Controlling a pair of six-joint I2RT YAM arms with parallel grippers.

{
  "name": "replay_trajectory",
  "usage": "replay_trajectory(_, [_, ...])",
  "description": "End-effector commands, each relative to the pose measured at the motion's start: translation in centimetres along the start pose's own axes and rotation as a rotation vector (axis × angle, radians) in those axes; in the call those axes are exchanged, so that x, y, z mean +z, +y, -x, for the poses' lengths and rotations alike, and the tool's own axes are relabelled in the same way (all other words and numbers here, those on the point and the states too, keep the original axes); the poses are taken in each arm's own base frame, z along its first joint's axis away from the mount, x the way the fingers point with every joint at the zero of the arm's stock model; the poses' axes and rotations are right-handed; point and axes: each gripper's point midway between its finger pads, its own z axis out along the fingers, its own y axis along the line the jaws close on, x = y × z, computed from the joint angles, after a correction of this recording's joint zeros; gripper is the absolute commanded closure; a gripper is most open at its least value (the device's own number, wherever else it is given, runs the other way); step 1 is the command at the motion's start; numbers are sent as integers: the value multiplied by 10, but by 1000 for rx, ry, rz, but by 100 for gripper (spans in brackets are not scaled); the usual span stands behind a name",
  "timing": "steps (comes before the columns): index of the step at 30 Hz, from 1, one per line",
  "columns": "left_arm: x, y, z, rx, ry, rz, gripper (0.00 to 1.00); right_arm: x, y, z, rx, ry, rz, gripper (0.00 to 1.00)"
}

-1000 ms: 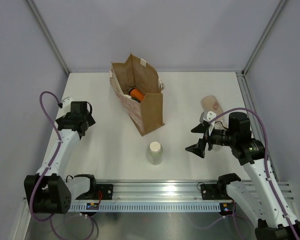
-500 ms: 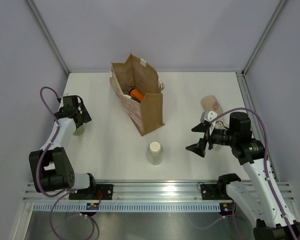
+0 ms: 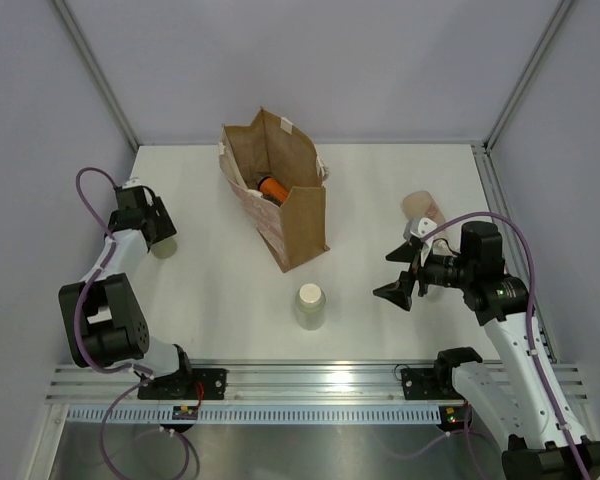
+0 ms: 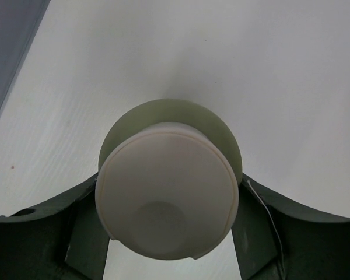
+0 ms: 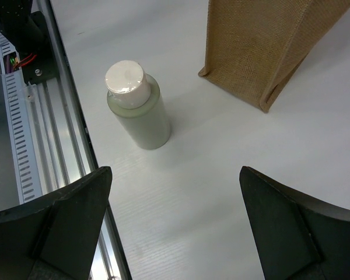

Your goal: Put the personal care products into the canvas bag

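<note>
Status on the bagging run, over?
Left gripper jaws flank pale green white-capped bottle, grip unclear. Right gripper open, empty. Orange bottle inside tan canvas bag. Nothing blocking the bag mouth.

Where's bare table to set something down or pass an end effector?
Free: the patch between the bag and the left end effector; the gap between bag and peach bottle; the far strip behind the bag. Crowded: around the right end effector, with the peach bottle close beside it and the white-capped bottle near the bag's front corner.
</note>
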Motion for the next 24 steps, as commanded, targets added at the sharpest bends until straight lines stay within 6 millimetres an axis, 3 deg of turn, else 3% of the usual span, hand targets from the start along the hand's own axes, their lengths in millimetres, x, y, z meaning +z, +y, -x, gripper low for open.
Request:
replay_trajectory(1, [-3,-30,50,41,-163,-173,71,-3,0,9,-25,-27,9,1])
replay_trajectory(3, [-6,-40,56,61,-175,-236,87,-3,-1,9,-19,-28,9,1])
replay_trajectory(7, [-22,-69,64,65,-213,-412,95,-4,-3,8,-10,-28,2,1])
replay_trajectory(20, [-73,-123,62,-21,-237,-759,99,-5,-6,8,1,-31,-6,1])
replay_trajectory(24, [-93,-122,65,-98,-244,-771,100,-6,-7,8,2,-31,-9,1])
